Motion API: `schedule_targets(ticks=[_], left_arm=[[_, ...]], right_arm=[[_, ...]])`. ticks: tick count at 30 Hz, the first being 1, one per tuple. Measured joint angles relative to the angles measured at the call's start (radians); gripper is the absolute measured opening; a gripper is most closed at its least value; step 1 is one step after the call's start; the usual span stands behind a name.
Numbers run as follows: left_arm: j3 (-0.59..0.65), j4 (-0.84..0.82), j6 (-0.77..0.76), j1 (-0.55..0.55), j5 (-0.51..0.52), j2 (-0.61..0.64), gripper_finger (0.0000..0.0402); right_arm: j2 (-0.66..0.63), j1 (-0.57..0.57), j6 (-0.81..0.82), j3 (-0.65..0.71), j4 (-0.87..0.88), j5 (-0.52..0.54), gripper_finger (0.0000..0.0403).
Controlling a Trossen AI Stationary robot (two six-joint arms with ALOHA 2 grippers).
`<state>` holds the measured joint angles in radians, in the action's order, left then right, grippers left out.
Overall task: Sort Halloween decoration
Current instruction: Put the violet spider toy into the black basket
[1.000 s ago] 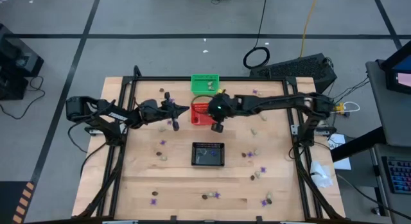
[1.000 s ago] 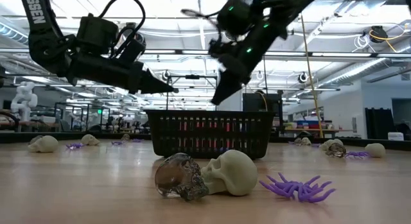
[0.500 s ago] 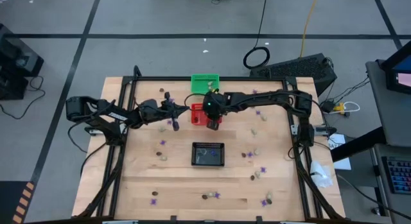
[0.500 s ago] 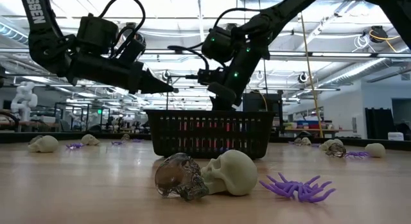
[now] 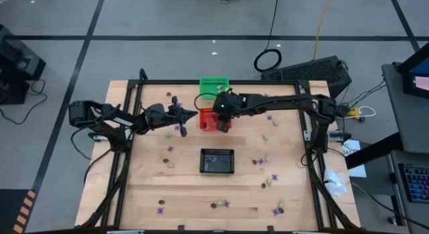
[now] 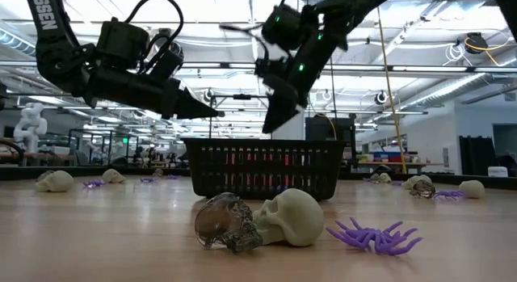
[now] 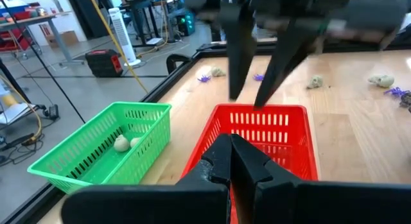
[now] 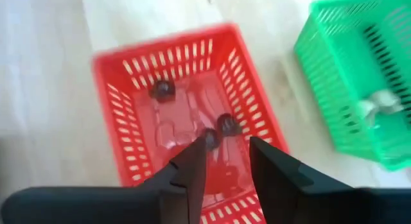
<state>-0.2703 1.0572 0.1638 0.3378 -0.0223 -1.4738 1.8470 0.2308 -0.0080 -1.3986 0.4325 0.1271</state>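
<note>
My right gripper (image 8: 226, 152) hangs open over the red basket (image 8: 122, 121), fingers slanting down, nothing between them. Three dark brown trinkets (image 8: 162, 89) lie on the basket's floor. From the low view, this gripper (image 6: 273, 120) is clear above the basket rims. My left gripper (image 5: 195, 114) is shut and empty, pointing level at the red basket's (image 7: 302, 140) left side. Other trinkets lie about the table: a clear dark skull (image 6: 226, 221), a cream skull (image 6: 292, 217) and a purple spider (image 6: 376, 236).
The green basket (image 5: 214, 86) with cream trinkets (image 7: 121, 144) stands just beyond the red one. The black basket (image 5: 218, 161) sits mid-table. Loose trinkets dot the near half (image 5: 161, 209) and the right side (image 5: 265, 137). A black frame rims the table (image 5: 134, 93).
My right gripper moved from the red basket's near right corner to over its middle, dipped toward it, then rose again. My left gripper kept still.
</note>
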Motion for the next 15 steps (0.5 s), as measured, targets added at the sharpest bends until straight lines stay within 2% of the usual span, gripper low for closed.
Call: schedule_targets(ticks=[4, 7, 12, 15], left_arm=[[0.000, -0.004, 0.000, 0.000, 0.000, 0.000, 0.0000], [0.000, -0.006, 0.002, 0.000, 0.000, 0.000, 0.0000], [0.000, -0.002, 0.009, 0.002, 0.000, 0.000, 0.0000], [0.000, -0.002, 0.009, 0.002, 0.000, 0.000, 0.0000]], right_arm=[[-0.070, -0.050, 0.024, 0.000, 0.108, 0.007, 0.0103], [-0.119, -0.117, 0.077, 0.025, 0.210, 0.005, 0.0077], [-0.200, -0.248, 0.280, 0.120, 0.353, -0.001, 0.0016], [-0.250, -0.330, 0.403, 0.213, 0.384, -0.062, 0.0005]])
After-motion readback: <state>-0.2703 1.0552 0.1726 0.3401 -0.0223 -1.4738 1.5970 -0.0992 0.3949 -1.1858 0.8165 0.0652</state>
